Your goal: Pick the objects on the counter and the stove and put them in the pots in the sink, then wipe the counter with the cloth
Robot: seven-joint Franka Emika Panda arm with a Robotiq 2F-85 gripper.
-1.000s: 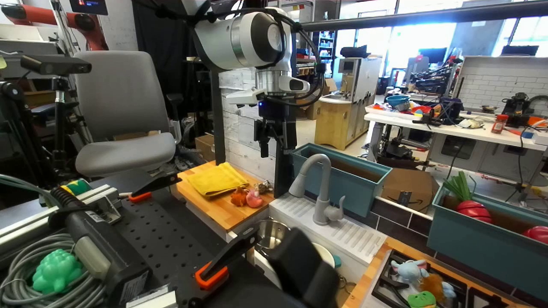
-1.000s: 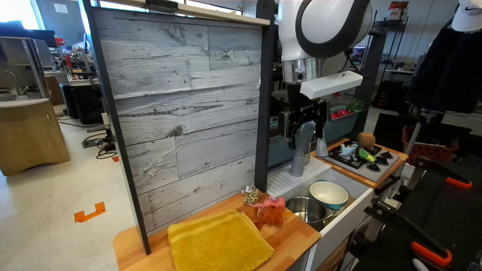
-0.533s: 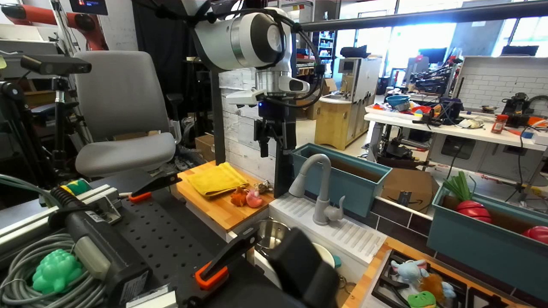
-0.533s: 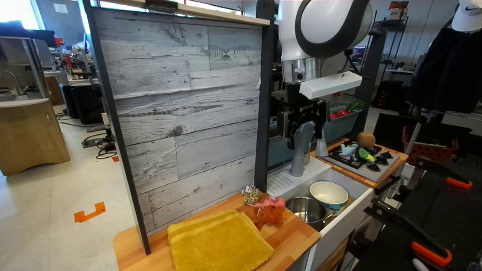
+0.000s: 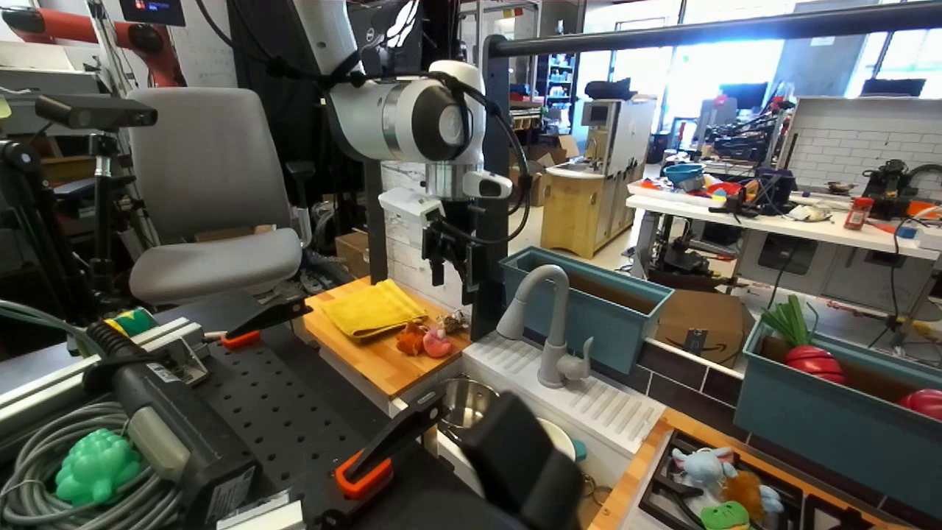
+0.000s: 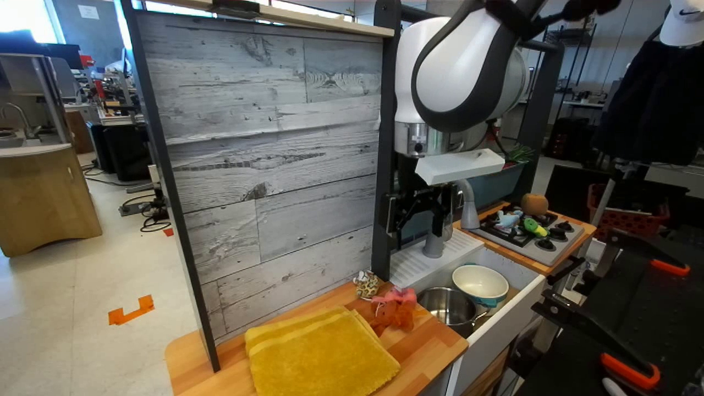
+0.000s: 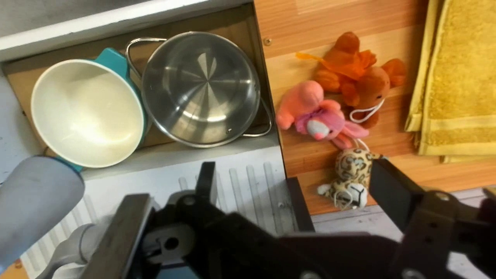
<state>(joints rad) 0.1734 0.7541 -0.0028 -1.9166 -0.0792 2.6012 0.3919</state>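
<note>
Well, gripper [image 6: 419, 231]: we see its two fingers [image 7: 395, 193] standing wide apart, hanging higher than the counter [image 5: 372, 358].
Counter: at its right end, in an exterior view, we find the orange toy [image 5: 409, 340] beside the pink toy [image 5: 437, 344], and the spotted toy [image 5: 455, 320] just past them on the far side.
Cloth [image 5: 372, 308]: yellow, lying folded on the counter, left of those toys.
Sink [image 6: 489, 338]: white-walled, between the counter and the stove [image 6: 533, 250].
Steel pot [image 7: 203, 93]: in the sink, at the counter end.
White-and-teal bowl [image 7: 83, 116]: in the sink too, just beside the steel pot, nearer the stove.
Stove: far right in an exterior view; on it we see the blue toy [image 6: 509, 219] and the green toy [image 6: 534, 226], with the brown toy [image 6: 534, 204] close by.
Carton [image 5: 681, 316]: on the far side, right of the faucet [image 5: 557, 331], bearing a curved arrow [image 5: 725, 346] that we know as Amazon's.
Cap [image 6: 686, 30]: far right, white, with a black swoosh [image 6: 681, 15], Nike's mark.
Panel [image 5: 383, 46]: black, far back behind the arm [image 5: 397, 121]; we take its small round badge [image 5: 370, 34] for Dell's.
Label [image 5: 234, 491]: near left, white, its print too small for us to read.
</note>
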